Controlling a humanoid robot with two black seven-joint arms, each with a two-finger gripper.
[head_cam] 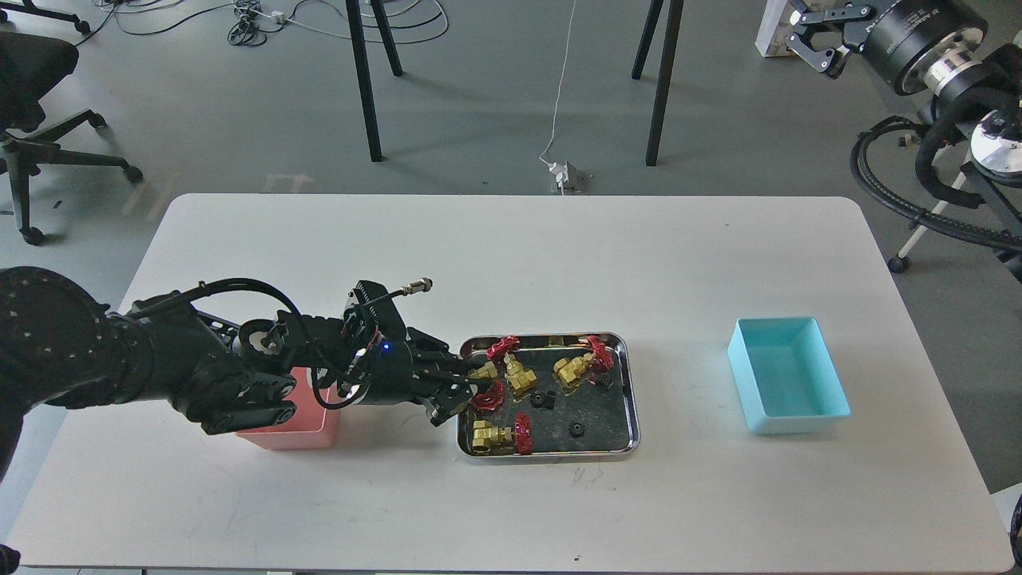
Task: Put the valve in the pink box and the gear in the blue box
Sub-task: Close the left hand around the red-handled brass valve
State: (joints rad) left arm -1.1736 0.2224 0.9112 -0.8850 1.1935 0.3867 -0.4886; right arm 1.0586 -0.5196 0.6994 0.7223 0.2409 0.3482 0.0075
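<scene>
Valves: four are lying in the steel tray (pixel 631 399), all brass with red handwheels. One valve (pixel 485 382) is sitting at the tray's left edge, right at the left end effector's tips; a second (pixel 511 363) is lying just beside it toward the far left; a third (pixel 581 364) is lying at the far right of the tray; a fourth (pixel 499 436) is lying at the near left corner.
Gears: four tiny black ones are lying on the tray floor. Two are sitting close together near the middle, one is lying by the far right valve, and a fourth (pixel 573 430) is lying alone nearer the front edge.
Boxes: two. The pink box (pixel 307 431) is standing on the worktop (pixel 511 255) left of the tray; the blue box (pixel 786 383) is standing well apart to the right, open and showing nothing inside.
Left end effector (pixel 473 383): reaching in from the left over the tray's left edge, fingers at the nearest valve.
Right end effector (pixel 810 40): hanging high at the far right, off the worktop, fingers parted and holding nothing.
Hidden: the left arm is covering most of the pink box, so its inside is not showing. The nearest valve's body is partly masked by the fingers; actual contact is hard to make out.
</scene>
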